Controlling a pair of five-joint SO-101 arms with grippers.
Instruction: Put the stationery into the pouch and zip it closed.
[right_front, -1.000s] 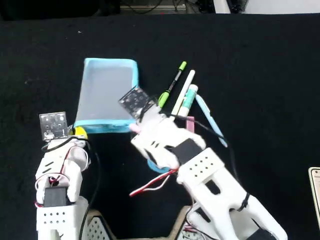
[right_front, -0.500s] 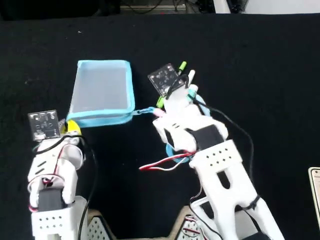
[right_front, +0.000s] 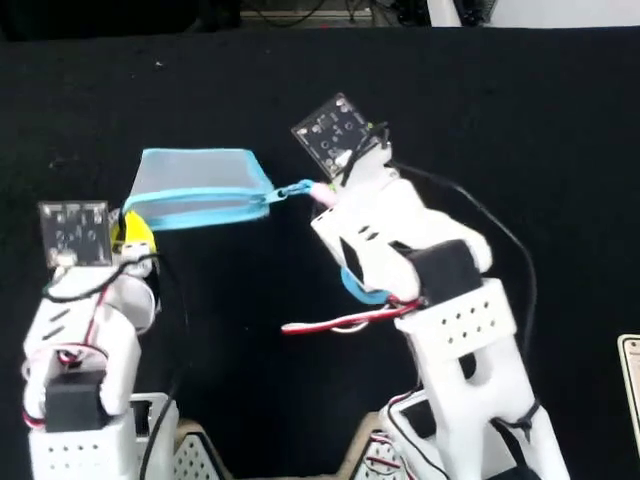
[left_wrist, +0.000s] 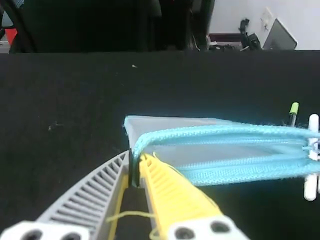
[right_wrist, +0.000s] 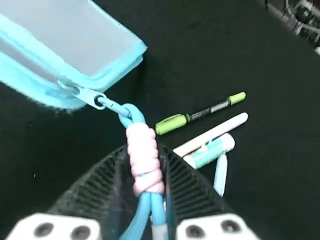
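Left gripper (left_wrist: 136, 164): its grey and yellow fingers are clamped on one end of the pouch (left_wrist: 210, 150).
Right gripper (right_wrist: 144, 159): pinched tight on a pink-and-blue cord (right_wrist: 143, 145) tied to the zip pull (right_wrist: 90, 96).
Surface: a black cloth (right_front: 520, 120) covers the whole table.
Pouch look: frosted, see-through sides with sky-blue edging and a sky-blue zip (I cannot tell whether the mouth is open).
Pouch place: stretched taut between the two grippers, zip edge turned toward the high camera.
Stationery: a green pen (right_wrist: 200, 114), a white marker (right_wrist: 212, 134), a teal-capped marker (right_wrist: 210, 151) and a pale blue pen (right_wrist: 220, 172) lie close together on the cloth, beyond the right gripper and outside the pouch.
Room: past the table's far edge, dark furniture and a white wall (left_wrist: 240, 20).
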